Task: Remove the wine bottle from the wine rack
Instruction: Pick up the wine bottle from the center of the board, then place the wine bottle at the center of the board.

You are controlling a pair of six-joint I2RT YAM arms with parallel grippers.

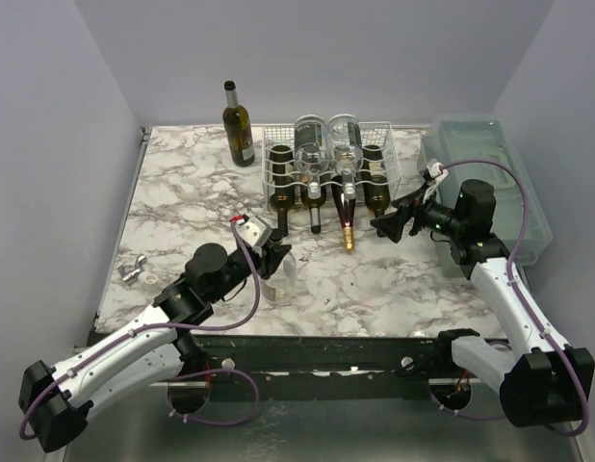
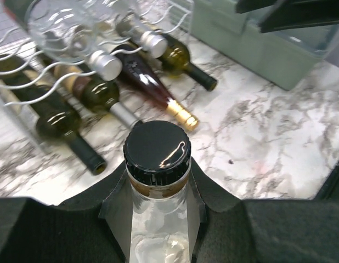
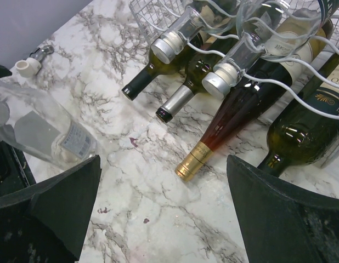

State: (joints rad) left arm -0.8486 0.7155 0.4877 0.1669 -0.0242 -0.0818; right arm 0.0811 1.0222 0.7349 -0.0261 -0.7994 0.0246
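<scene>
White two-tier wire-grid wine rack (image 1: 276, 137) — rear of bench (image 1: 182, 192). Clear glass wine bottle (image 1: 279, 277), black screw cap — held in left gripper, off the rack, near its front-left.

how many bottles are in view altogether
8. Four bottles lie in the wine rack's lower row, two clear ones lie on its upper row, an upright bottle stands by its far left corner, and the left gripper holds a clear bottle. None looks hidden.
</scene>
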